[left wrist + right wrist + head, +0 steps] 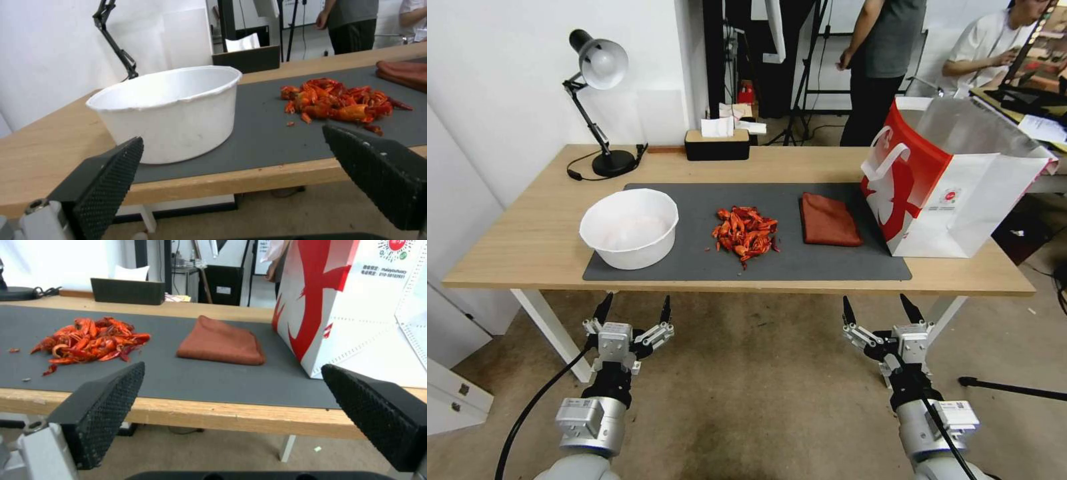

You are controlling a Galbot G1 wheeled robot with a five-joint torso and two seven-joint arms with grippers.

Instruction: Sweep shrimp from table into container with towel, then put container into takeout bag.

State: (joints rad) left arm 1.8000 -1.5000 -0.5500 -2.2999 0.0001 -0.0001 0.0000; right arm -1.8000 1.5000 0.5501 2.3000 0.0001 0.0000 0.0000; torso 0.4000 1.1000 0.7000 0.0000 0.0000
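Note:
A heap of red-orange shrimp [746,231] [338,102] [91,340] lies mid-mat on the table [527,247]. Left of it stands the white container [629,227] [171,111], upright with nothing in it. Right of the heap lies the folded rust-red towel [828,219] [220,341]. The red and white takeout bag [944,187] [356,306] stands open at the mat's right end. My left gripper [634,310] [231,166] hangs open in front of the table's front edge, before the container. My right gripper [879,310] [231,406] is open too, low in front of the towel and bag.
A black desk lamp [602,100] and a black tissue box [717,143] stand at the table's back edge. The dark grey mat [827,267] covers the middle. The table's white legs [550,327] and the bare floor lie beneath. People stand in the room behind.

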